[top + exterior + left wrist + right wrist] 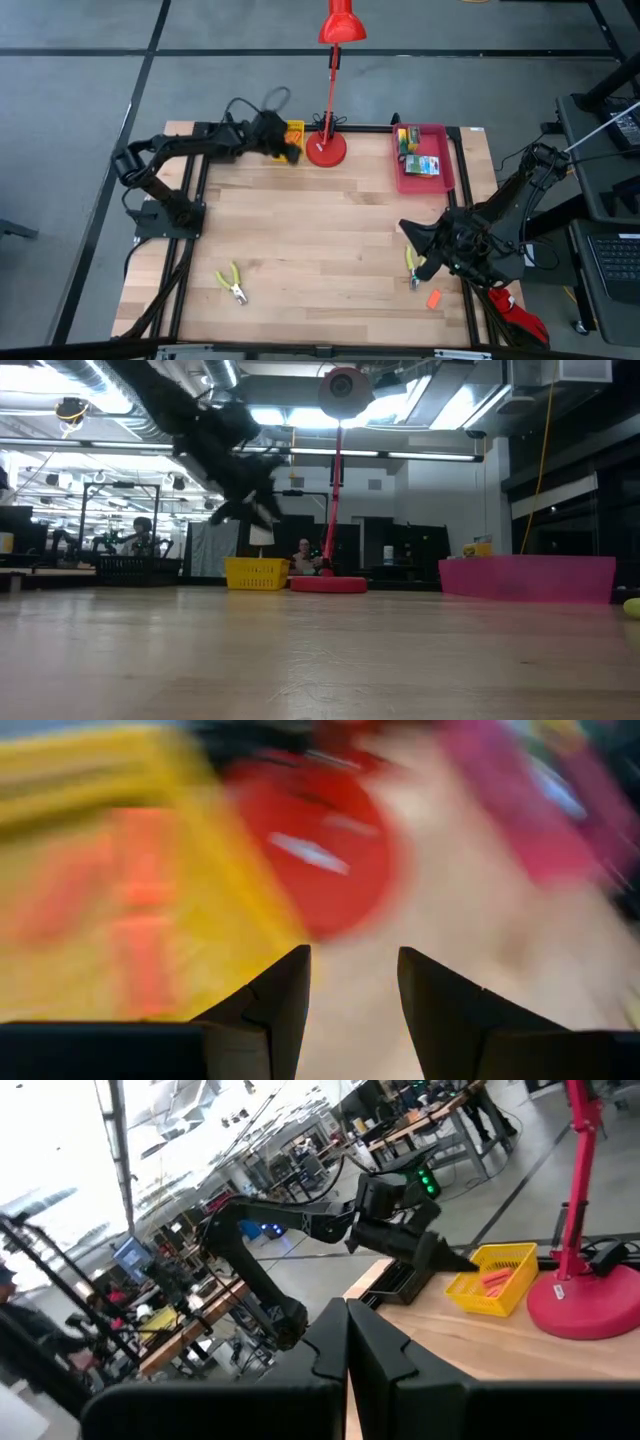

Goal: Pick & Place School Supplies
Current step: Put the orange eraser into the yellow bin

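- Releasing an orange piece (497, 1280) into the yellow tray (294, 131) is the step I judge I am in; the tray sits at 12 o'clock on the table, just beside the red lamp base (326, 148).
- The left gripper (352, 1010) hangs over this tray, its fingers spread with nothing between them.
- To do it well, I lift straight up before I swing away, so a finger does not catch the tray wall.
- The right gripper (347, 1342) waits near 4 o'clock, fingers pressed together, empty.
- Remaining: pliers (232, 284) at 7 o'clock, second pliers (412, 266) and an orange piece at 5 o'clock (433, 298).
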Controlling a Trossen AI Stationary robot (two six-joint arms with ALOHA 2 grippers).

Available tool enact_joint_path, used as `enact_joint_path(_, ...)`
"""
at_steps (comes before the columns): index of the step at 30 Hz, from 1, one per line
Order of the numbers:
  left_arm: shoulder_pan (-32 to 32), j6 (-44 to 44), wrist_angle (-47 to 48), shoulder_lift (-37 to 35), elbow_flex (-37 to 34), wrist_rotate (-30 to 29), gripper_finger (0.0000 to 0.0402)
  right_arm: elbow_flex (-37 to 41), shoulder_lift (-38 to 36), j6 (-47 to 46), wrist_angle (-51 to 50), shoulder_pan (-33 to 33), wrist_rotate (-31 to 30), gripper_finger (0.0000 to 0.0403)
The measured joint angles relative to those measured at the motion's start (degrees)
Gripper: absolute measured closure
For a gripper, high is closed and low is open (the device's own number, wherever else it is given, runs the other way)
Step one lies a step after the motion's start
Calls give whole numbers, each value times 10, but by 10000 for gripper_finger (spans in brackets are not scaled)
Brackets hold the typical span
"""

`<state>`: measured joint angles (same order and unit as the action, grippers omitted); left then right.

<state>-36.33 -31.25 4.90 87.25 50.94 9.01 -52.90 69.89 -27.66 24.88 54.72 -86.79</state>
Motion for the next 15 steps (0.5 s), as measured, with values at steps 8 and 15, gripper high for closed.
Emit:
enact_joint_path(8, 245, 155, -67, -41, 0, 20, 256, 0, 0, 18, -5, 21, 4, 396)
enact_joint_path(15, 395, 164, -89, -47, 4, -122, 256, 0, 11, -144, -144, 62, 69, 396)
